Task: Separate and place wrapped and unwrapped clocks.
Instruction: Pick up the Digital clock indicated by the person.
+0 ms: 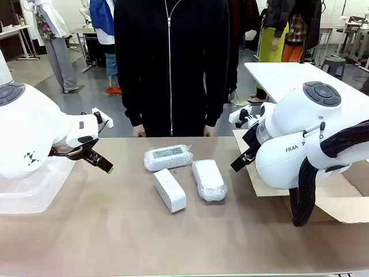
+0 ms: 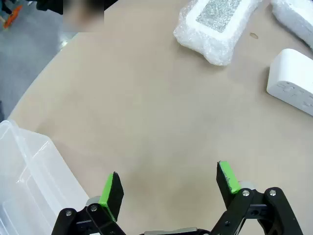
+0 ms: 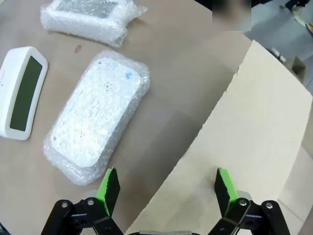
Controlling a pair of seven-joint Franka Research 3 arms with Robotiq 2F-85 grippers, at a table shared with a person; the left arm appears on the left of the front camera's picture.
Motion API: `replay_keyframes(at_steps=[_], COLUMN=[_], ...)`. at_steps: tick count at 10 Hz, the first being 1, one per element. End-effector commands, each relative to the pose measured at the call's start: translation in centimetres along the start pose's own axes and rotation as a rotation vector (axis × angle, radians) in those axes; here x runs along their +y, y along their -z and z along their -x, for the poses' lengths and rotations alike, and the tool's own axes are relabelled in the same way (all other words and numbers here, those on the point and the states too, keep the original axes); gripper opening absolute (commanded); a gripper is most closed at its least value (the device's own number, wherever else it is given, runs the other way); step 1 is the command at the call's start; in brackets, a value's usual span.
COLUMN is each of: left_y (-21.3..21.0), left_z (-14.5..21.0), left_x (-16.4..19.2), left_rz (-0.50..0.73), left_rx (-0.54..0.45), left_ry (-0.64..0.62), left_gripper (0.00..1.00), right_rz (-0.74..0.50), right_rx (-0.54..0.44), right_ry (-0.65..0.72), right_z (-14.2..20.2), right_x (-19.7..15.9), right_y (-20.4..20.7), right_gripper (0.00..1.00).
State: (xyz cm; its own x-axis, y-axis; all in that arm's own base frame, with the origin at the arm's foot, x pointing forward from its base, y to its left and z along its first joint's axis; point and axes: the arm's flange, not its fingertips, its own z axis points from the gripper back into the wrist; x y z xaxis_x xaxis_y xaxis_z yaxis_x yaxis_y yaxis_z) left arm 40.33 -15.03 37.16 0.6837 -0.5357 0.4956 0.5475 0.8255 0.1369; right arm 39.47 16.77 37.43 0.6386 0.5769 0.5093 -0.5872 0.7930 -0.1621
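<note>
Cardboard sheet (image 3: 264,112) near wrapped clock (image 3: 98,117)

We look down past our right gripper (image 3: 165,183), its jaws spread wide and its green pads (image 3: 108,186) facing each other. The finger on the left of our view hangs over the brown table (image 3: 161,73), the other over a pale cardboard sheet (image 3: 254,127) that covers the right side. Just beyond the left-hand finger lies the near wrapped clock (image 3: 100,115), a white block in bubbly film, set slantwise. Just to its left lies the bare clock (image 3: 22,93), smooth and white, dark greyish display facing up; the two do not touch. Farther off, at the far left, lies the far wrapped clock (image 3: 85,14), apart from both.
</note>
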Motion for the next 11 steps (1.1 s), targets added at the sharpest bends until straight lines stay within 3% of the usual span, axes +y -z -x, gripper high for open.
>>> replay_keyframes(at_steps=[1,11], left_y=[0.00,0.00], left_z=[0.00,0.00], left_x=[-0.01,-0.01], left_rz=[0.000,0.000], left_rx=[0.000,0.000], left_ry=[0.000,0.000], left_gripper=[1.00,1.00], right_rz=[0.000,0.000], right_rx=[0.000,0.000], right_ry=[0.000,0.000], right_z=[0.00,0.00], right_x=[0.00,0.00], right_y=[0.00,0.00], right_gripper=[1.00,1.00])
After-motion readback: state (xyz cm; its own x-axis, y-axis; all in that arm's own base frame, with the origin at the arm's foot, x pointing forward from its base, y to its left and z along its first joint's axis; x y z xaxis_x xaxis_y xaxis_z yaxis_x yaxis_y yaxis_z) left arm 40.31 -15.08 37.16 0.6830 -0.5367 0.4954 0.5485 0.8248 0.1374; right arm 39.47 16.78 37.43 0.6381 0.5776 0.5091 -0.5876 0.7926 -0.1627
